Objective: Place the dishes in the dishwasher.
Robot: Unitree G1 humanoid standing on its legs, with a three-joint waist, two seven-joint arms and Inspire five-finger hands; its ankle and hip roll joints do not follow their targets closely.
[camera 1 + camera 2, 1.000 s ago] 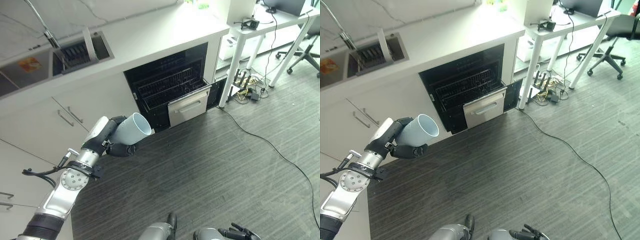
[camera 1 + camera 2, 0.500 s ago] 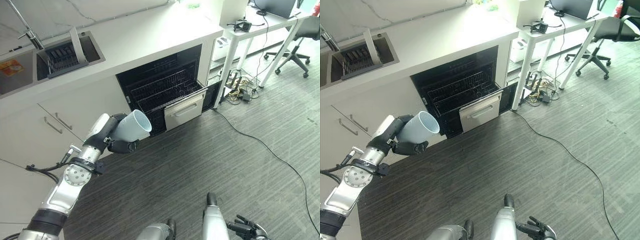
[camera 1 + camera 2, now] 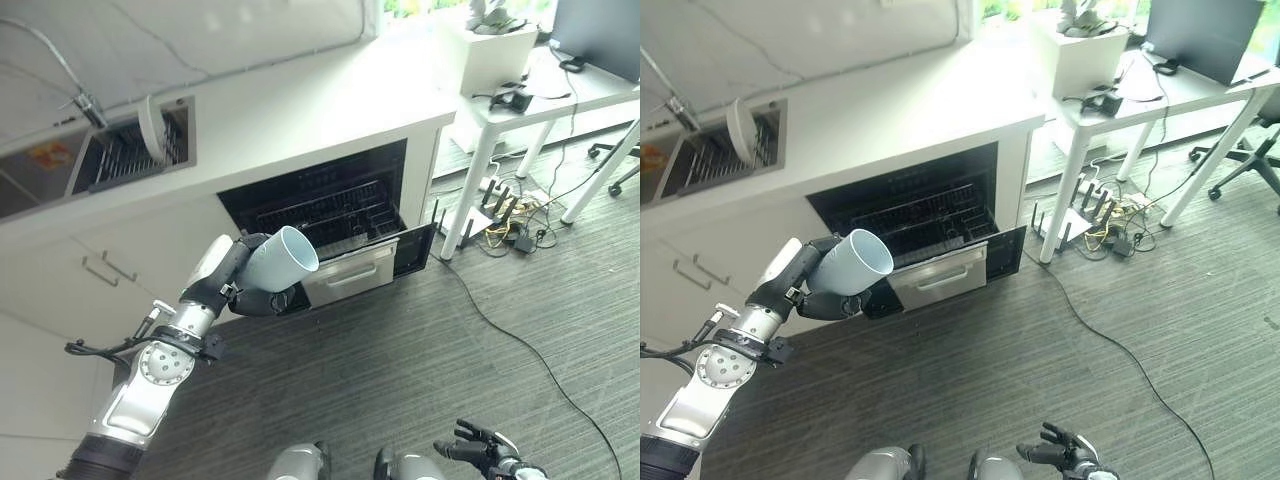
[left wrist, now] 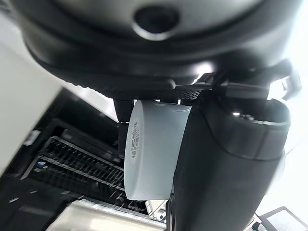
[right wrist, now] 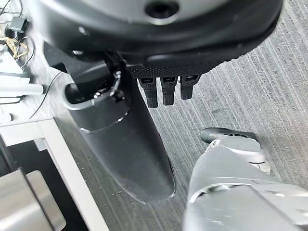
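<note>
cup [image 3: 281, 261]: pale blue-white, plain, tilted on its side, open mouth facing up toward dishwasher, gripped in left hand [image 3: 232, 282], held in the air
dishwasher [image 3: 335, 214]: under counter, open, dark wire rack pulled out

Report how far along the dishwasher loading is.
Done: the dishwasher is open, its rack pulled out and seemingly bare. In hand: the left robot hand grips a white cup short of it. Left: racking the cup; a plate stands in the sink.

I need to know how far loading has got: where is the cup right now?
The cup is held in the left hand, in the air on the left of the left eye view, in front of the open dishwasher.
</note>
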